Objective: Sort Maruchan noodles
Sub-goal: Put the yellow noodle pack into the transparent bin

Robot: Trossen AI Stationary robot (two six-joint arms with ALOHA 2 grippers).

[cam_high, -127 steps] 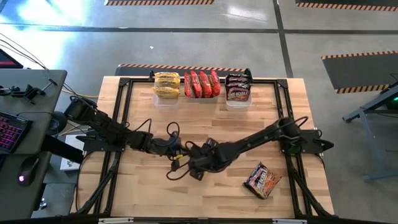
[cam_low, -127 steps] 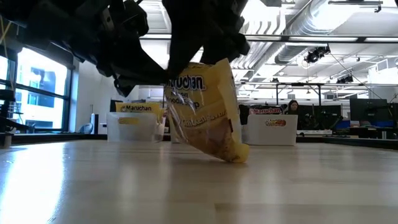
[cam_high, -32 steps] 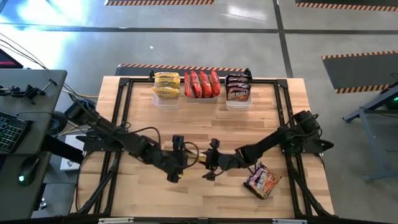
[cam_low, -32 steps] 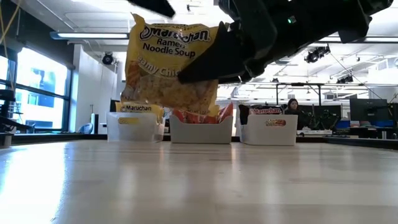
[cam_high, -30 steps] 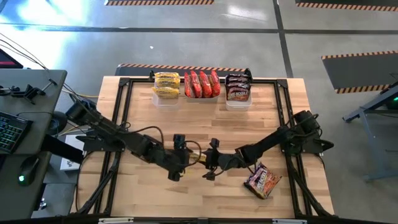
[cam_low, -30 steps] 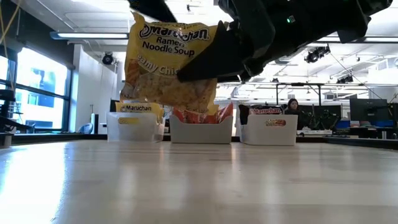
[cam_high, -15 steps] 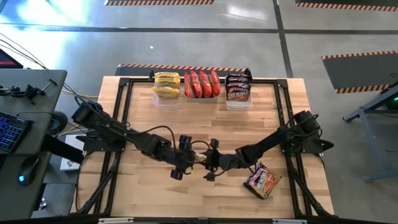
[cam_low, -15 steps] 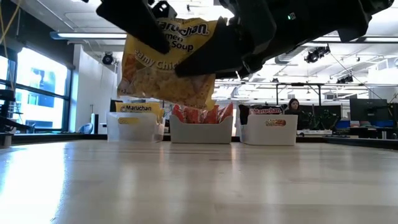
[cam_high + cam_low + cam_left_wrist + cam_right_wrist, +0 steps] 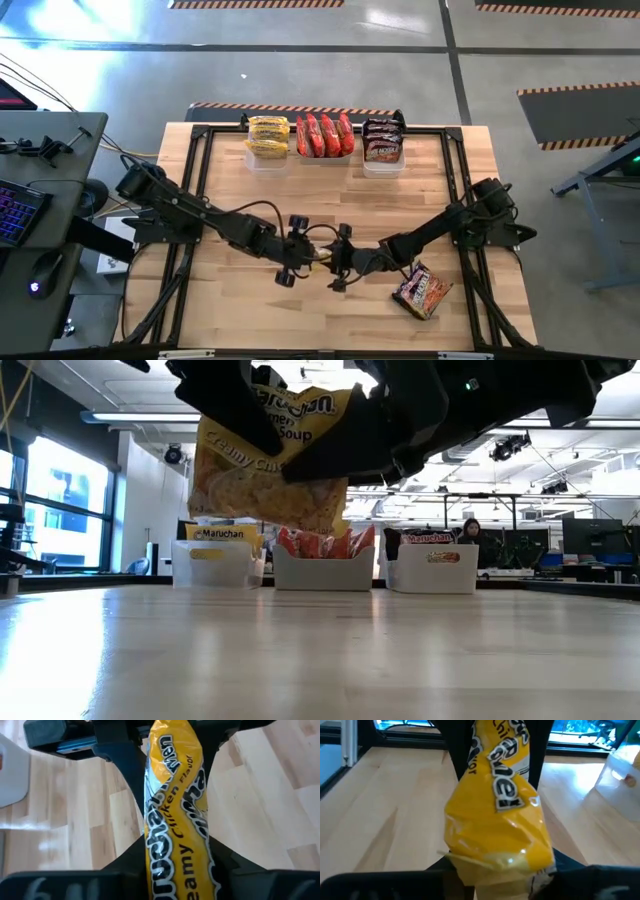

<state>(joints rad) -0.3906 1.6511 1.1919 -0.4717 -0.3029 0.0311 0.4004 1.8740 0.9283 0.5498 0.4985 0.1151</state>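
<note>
Wooden table (image 9: 420,180): three tubs (image 9: 324,157) along far edge, dark packet (image 9: 423,290).

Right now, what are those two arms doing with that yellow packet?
Left gripper and right gripper both on yellow noodle packet, mid-air handoff. Nothing in the way.

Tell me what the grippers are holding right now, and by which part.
Both hold one yellow noodle packet in the air above the table. The right gripper pinches one end; the left gripper has its fingers around the opposite end.
</note>
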